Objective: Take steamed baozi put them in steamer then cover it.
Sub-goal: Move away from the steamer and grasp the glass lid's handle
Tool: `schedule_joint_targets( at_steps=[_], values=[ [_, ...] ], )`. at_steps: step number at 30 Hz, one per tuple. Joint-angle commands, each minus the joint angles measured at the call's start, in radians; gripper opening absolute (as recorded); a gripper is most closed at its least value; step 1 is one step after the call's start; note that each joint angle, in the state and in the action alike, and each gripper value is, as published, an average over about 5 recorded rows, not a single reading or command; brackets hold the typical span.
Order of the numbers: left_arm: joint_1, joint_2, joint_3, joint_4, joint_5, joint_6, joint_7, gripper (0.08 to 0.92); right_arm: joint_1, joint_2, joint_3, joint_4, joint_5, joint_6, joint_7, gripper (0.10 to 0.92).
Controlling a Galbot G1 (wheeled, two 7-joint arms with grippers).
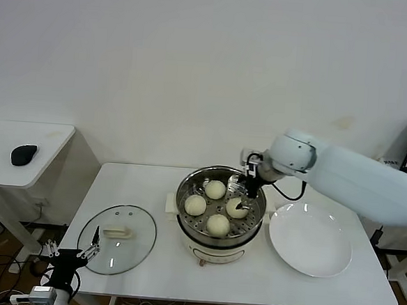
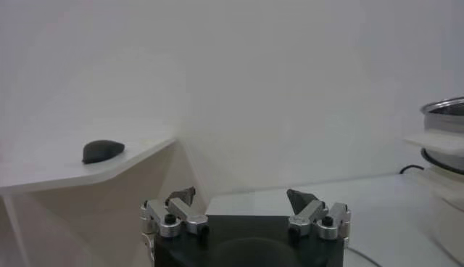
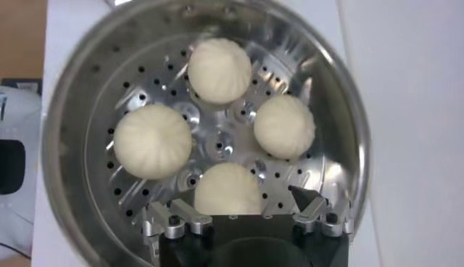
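While all four steamed baozi (image 3: 218, 70) sit on the steamer's (image 1: 220, 204) perforated tray, your right gripper (image 3: 243, 200) hangs just above the nearest bun, jaws spread wide and holding nothing. Beside it lies the white plate (image 1: 310, 239); the cover (image 1: 117, 238) lies flat across the steamer from it. Your left gripper (image 2: 243, 199) waits open by the cover. The head and right wrist views show the tray holes.
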State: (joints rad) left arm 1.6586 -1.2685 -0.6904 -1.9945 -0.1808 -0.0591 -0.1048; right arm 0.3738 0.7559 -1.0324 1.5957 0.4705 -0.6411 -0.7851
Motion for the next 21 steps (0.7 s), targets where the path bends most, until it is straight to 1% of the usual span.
schedule_joint_targets(
  at_steps=[1,5,8,12,16,21],
  values=[
    [-0.002,-0.005,0.001,0.002,0.005,-0.016,0.0,0.823,-0.461,-0.284,0.445,0.217,0.131,0.281,0.492,0.823],
    [-0.002,-0.009,0.001,0.001,0.004,-0.031,0.001,0.823,-0.843,-0.32,0.757,0.273,0.065,0.4,0.623,0.823],
    [-0.007,-0.014,0.01,0.008,0.004,-0.078,-0.001,0.823,-1.137,-0.273,1.023,0.292,-0.014,0.46,0.678,0.823],
    [-0.012,-0.02,0.034,0.019,0.005,-0.128,-0.003,0.823,-1.428,-0.085,1.327,0.283,-0.156,0.575,0.684,0.823],
    [-0.019,-0.031,0.054,0.027,0.006,-0.158,-0.007,0.823,-1.595,0.16,1.565,0.267,-0.337,0.696,0.623,0.823],
    [-0.031,-0.039,0.082,0.025,0.036,-0.203,-0.022,0.823,-1.72,0.475,1.783,0.299,-0.426,0.785,0.549,0.823]
  ],
)
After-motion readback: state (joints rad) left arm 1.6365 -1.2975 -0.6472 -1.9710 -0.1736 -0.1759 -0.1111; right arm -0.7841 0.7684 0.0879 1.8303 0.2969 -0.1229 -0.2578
